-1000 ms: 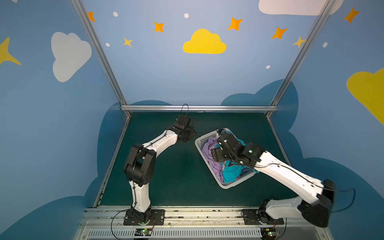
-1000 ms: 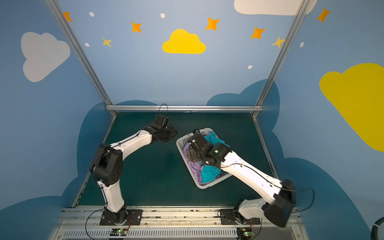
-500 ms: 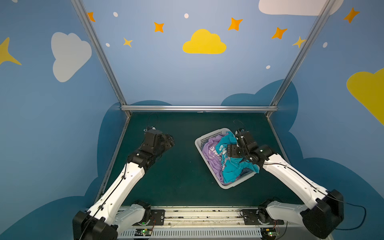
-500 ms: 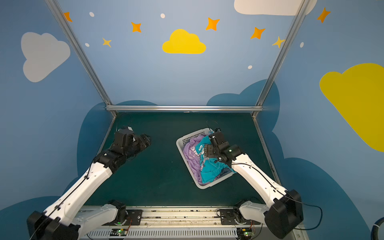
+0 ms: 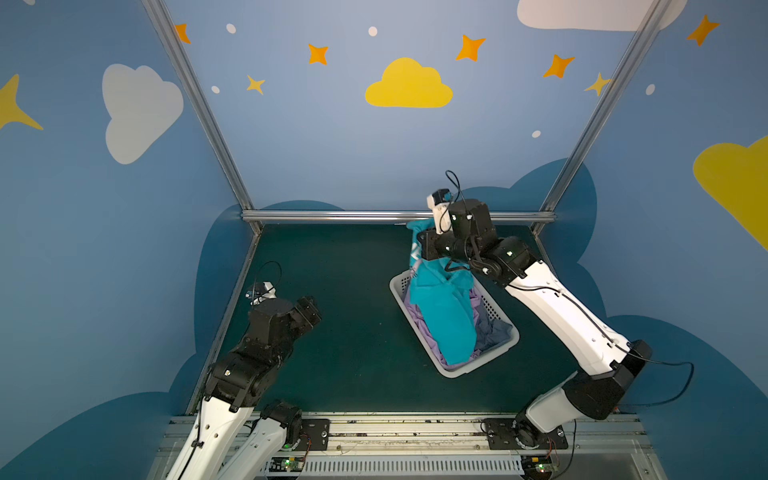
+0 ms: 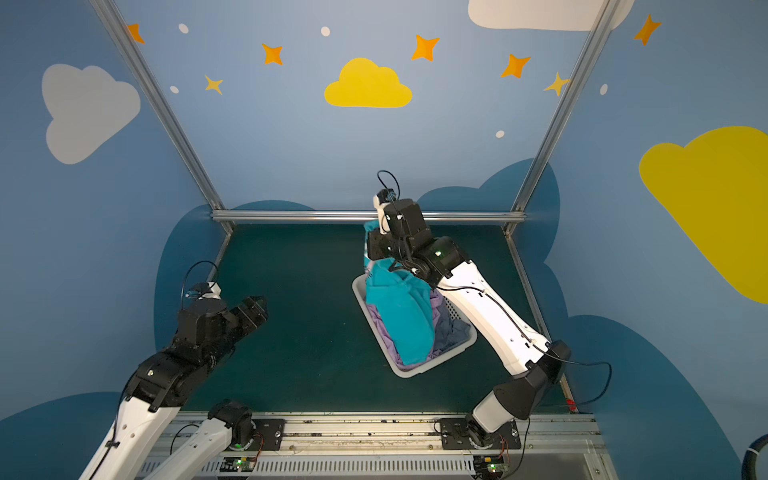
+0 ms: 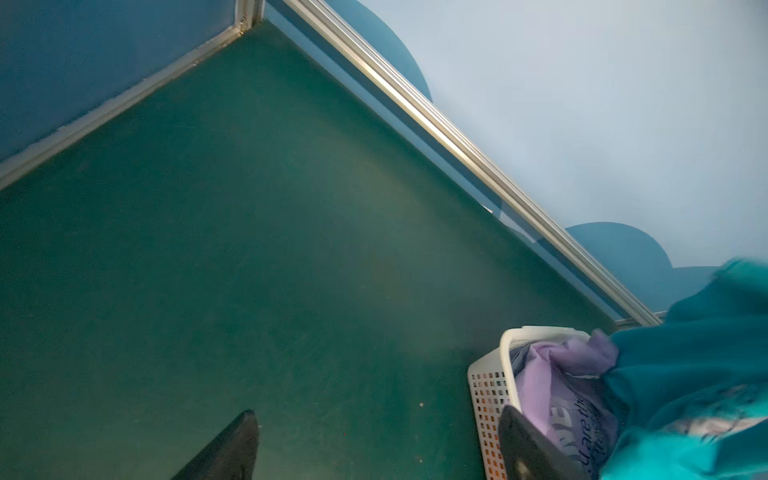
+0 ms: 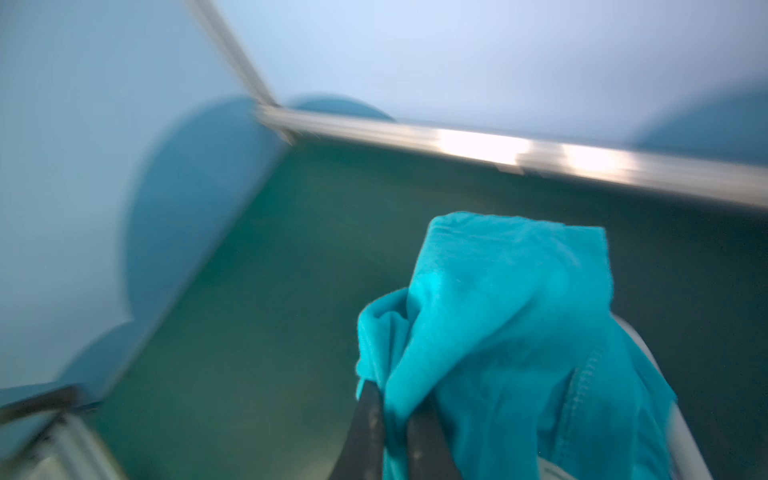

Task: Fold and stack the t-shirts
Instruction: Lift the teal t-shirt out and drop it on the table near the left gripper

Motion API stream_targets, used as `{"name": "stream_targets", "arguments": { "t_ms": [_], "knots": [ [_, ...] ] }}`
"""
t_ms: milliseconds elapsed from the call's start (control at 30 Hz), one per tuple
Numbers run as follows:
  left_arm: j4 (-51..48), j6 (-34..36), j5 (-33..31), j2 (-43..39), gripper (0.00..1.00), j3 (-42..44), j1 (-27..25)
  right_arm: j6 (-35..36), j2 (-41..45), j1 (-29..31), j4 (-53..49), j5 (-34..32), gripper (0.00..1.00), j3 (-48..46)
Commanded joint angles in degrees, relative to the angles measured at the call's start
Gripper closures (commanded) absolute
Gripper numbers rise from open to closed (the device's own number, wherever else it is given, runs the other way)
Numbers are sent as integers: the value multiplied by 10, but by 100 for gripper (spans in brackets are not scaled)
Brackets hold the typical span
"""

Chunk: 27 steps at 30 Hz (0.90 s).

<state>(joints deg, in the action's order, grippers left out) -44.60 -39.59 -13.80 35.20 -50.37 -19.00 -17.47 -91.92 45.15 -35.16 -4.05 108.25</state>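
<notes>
At least three garments, one of them dark blue and lying in the basket: the teal t-shirt (image 5: pixel 446 320) hangs half out of the white perforated basket (image 5: pixel 478 368). Its upper end is raised toward the back rail (image 5: pixel 332 216) and its lower end is still draped inside. The lavender t-shirt (image 7: pixel 548 374) lies crumpled beneath it in the basket.
Right gripper (image 8: pixel 392 419): a second ago it was low in the basket with its fingers (image 8: pixel 368 424) spread. Now they are pinched tight on a fold of the teal cloth, and the arm has risen and swung toward the back.
Left gripper (image 5: pixel 314 311): it has pulled back from near the basket's far corner to the left front of the tabletop (image 5: pixel 353 332). Its fingers (image 7: pixel 232 444) stand wide and hold nothing.
Meaning for the task: the first shirt has been caught and is coming out, so extraction is under way; no folding or stacking has begun.
Open ground: bare green tabletop lies between the left gripper and the basket, and looks like room enough to spread the shirt.
Risk: the grip is on a bunched fold, so the shirt may come out twisted. Its trailing end could drag the lavender shirt or tug the basket.
Likely need: full clearance of the basket rim, then a second grip from the waiting left fingers.
</notes>
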Motion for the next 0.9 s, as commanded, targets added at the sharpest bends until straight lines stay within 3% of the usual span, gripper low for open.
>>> {"name": "stream_targets", "arguments": {
  "t_ms": [0,167,300,400,500,533,600,767,867],
  "knots": [
    [-65,9,-48,-18,10,-17,4,21,-72,41,20,39,100,112],
    [-91,12,-67,-28,10,-31,5,18,-203,91,5,111,100,306],
    [-92,11,-66,-21,9,-31,5,3,-257,106,-6,134,100,342],
    [-81,9,-57,-13,9,-24,6,-2,-254,103,-19,119,93,281],
    [-64,11,-44,0,8,-13,7,-5,-212,93,-4,90,65,155],
    [-56,11,-39,8,7,-7,6,-8,-188,88,10,83,51,104],
    [-38,9,-26,25,7,4,8,-12,-139,76,38,55,38,8],
    [26,3,13,85,7,38,16,19,-18,64,24,-100,31,-175],
    [70,-10,34,132,7,58,28,22,18,64,-30,-140,29,-238]
  ]
}}
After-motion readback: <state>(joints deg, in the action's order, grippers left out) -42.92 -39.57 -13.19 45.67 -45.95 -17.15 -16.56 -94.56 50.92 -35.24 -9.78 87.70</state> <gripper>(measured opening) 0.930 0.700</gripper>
